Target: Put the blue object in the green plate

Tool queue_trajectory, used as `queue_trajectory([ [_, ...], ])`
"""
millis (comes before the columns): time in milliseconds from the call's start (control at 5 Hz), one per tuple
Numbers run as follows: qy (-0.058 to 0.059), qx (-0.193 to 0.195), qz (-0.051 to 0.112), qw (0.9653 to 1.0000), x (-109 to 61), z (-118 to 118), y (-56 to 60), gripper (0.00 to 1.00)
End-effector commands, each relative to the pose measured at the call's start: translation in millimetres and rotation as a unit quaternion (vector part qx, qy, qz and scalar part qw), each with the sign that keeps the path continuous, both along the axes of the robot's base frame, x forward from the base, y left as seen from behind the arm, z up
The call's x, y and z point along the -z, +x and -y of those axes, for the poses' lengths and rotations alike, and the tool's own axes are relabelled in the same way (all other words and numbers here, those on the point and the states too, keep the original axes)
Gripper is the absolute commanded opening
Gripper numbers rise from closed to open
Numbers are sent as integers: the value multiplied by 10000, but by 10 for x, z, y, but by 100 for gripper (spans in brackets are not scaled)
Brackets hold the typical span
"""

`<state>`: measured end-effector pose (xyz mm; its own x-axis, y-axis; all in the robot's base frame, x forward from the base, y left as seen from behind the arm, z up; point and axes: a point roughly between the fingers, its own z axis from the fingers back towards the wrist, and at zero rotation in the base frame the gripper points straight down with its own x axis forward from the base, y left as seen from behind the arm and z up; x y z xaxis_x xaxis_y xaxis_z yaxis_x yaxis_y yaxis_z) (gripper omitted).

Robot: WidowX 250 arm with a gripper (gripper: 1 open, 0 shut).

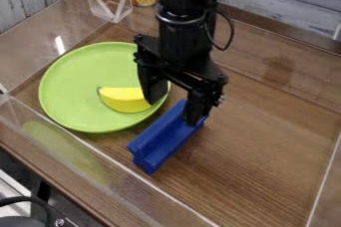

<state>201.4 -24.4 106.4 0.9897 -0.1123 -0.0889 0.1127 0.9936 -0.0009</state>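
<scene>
On the desk (273, 131), right of the green plate (67, 92), the blue object (166, 137) lies untouched, so nothing is done yet: grasp, lift and drop into the plate all remain. Tool (181, 97) hangs jaws apart, empty, over the block's far end. Plate holds only a yellow banana-like wedge (128, 98).
</scene>
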Motion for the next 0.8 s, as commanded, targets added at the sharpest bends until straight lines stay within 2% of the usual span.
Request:
queue_trajectory([
  [0, -14, 38, 155, 9999, -45, 28, -23, 100],
  [400, 1, -5, 221, 9998, 19, 50, -122, 100],
  [600, 2, 33, 216, 9998, 81, 52, -130, 100],
])
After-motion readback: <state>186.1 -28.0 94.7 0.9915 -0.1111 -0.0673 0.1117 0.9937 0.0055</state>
